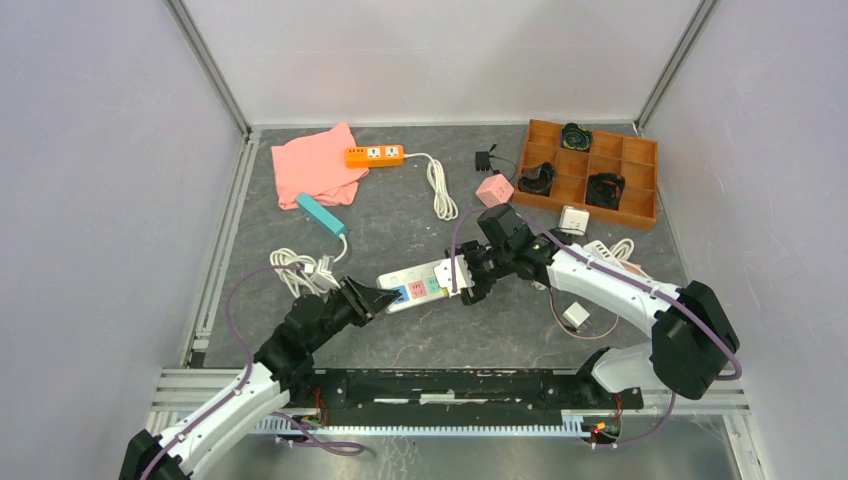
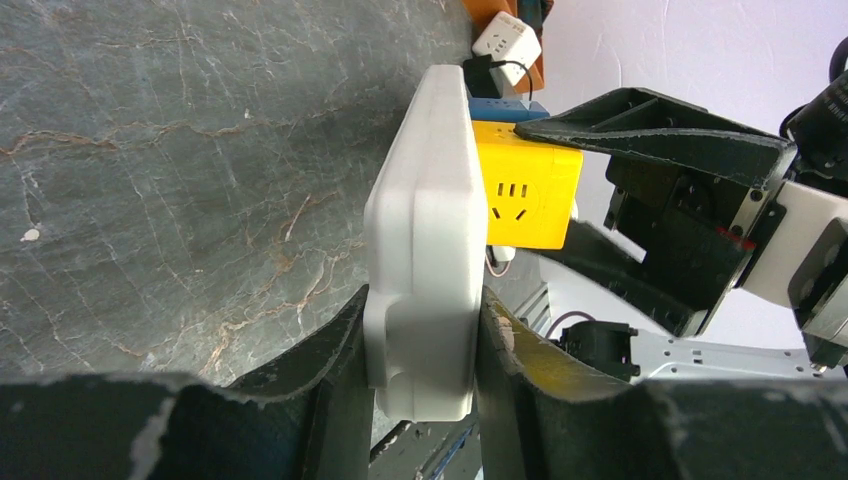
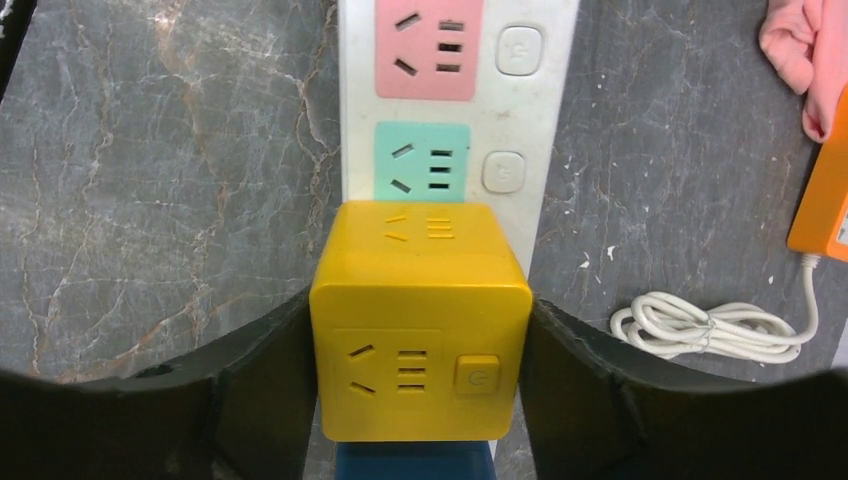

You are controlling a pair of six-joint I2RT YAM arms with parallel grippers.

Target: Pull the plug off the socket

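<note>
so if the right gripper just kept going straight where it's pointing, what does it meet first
The yellow cube plug, sitting between the right gripper's fingers on the socket; beyond it probably the white socket strip, though depth is unclear.

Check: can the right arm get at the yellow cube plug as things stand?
Likely yes: the right gripper brackets the yellow cube plug, fingers against both sides, nothing between, while the left gripper clamps the socket.
</note>
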